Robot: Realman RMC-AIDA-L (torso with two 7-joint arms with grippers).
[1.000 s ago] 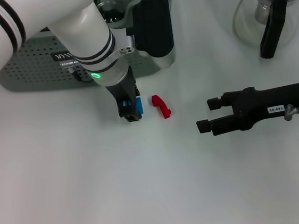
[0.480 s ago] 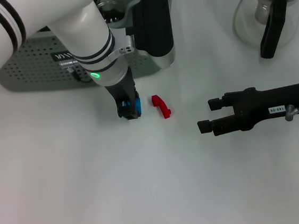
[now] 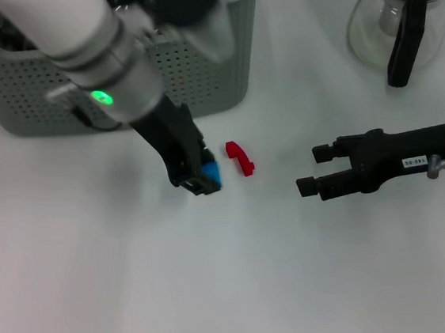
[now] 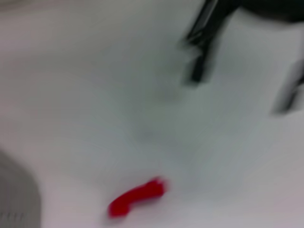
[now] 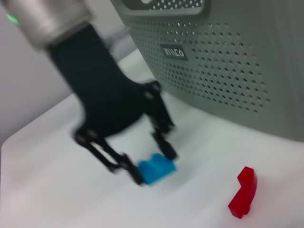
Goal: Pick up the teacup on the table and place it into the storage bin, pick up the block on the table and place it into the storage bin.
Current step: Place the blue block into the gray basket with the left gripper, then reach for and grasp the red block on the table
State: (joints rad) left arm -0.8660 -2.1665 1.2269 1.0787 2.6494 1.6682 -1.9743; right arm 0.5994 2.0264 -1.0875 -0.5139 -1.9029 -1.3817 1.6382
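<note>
Gripping the blue block (image 3: 209, 172) between the closed fingers of the left gripper (image 3: 200, 177), just in front of the storage bin (image 3: 31, 83) and beside a red curved piece (image 3: 240, 157) lying on the white table (image 3: 236, 292). Hovering well apart to the right, the right gripper (image 3: 307, 171), jaws spread and holding nothing, near the glass pitcher (image 3: 401, 12).

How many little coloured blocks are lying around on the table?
2. A blue block sits between the fingers of the left hand, just in front of the basket. A red block lies beside it. Others may be hidden inside the basket.
</note>
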